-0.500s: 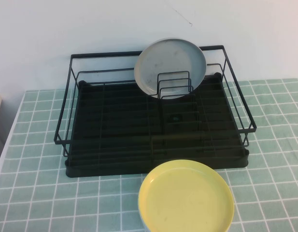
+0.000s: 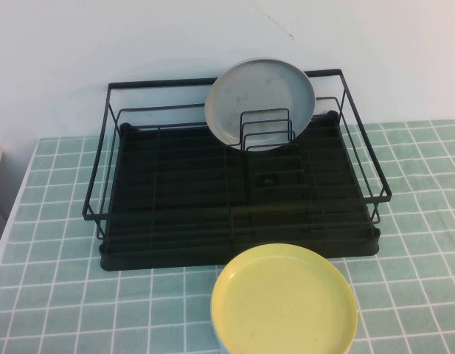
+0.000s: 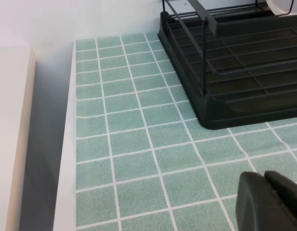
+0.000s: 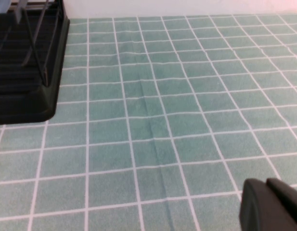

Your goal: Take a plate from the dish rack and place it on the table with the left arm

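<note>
Nothing has shifted since half a second ago: the high view reads the same, so I take it the job hasn't started. The plate (image 2: 259, 101) stands on edge at the back of the dish rack (image 2: 175, 192), leaning against the rack's rear rail, with the small upright dividers (image 2: 265, 131) just in front of its lower part. A yellow plate (image 2: 284, 301) lies flat on the tabletop (image 2: 50, 295), just in front of the rack's front edge; that one isn't mine to move.

From the left wrist view, my left gripper (image 3: 269, 201) hovers low over bare tiles, off the rack's near left corner and well apart from the plate. Its fingers look pressed together, nothing between them. The right gripper (image 4: 272, 206) sits likewise over open tiles off the rack's other side, its fingers also together and empty. Neither arm shows in the high view.

My judgement: everything remains to be done. The left arm has to rise, spread its gripper, reach over the rack's rail and take the plate's upper rim without snagging the dividers.
</note>
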